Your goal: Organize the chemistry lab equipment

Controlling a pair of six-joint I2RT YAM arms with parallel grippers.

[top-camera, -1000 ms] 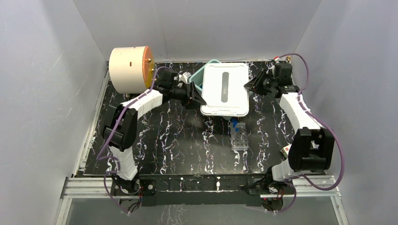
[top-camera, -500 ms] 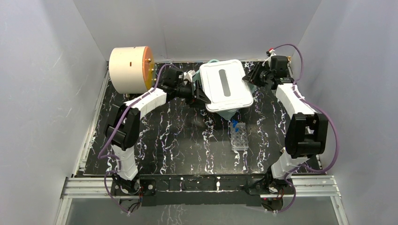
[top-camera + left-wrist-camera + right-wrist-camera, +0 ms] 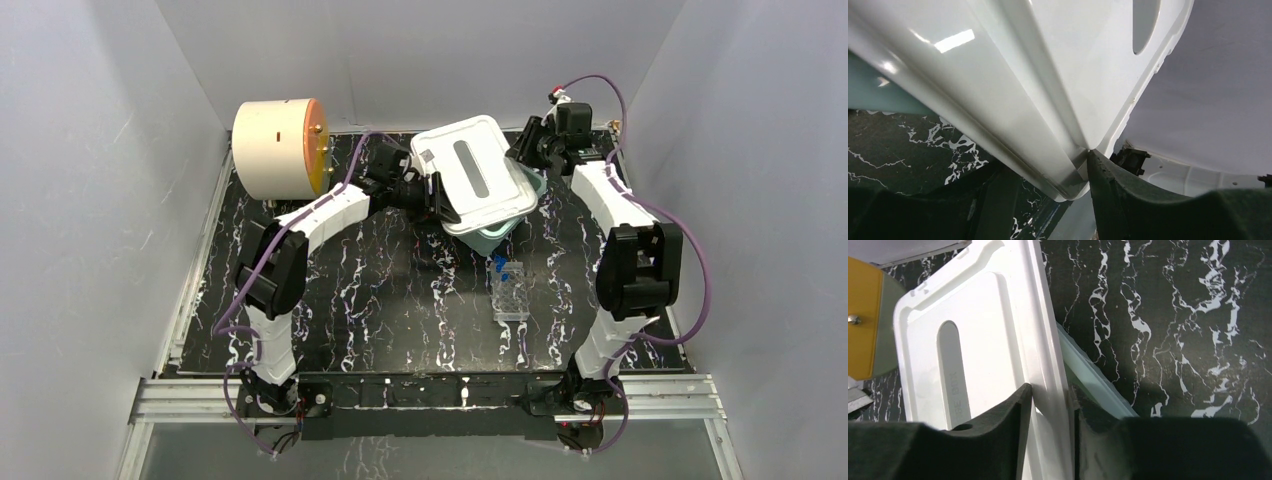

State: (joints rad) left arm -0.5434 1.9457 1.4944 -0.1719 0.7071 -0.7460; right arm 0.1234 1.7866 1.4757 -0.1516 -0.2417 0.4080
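The white lid [image 3: 470, 170] hangs askew over the teal bin [image 3: 500, 235], held from both sides. The jaws of the left arm [image 3: 320, 210] pinch its near-left corner and those of the right arm [image 3: 600, 200] pinch its far-right rim, so its long axis, marked by the slot, slants between them. The clear tube rack [image 3: 510, 295] with blue-capped thin tubes [image 3: 500, 265] stands on the surface [image 3: 380, 300] just in front of the bin, apart from both jaws.

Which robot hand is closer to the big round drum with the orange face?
The left gripper, clamped on the side of the white lid nearest the drum. The right gripper pinches the opposite side, farther away.
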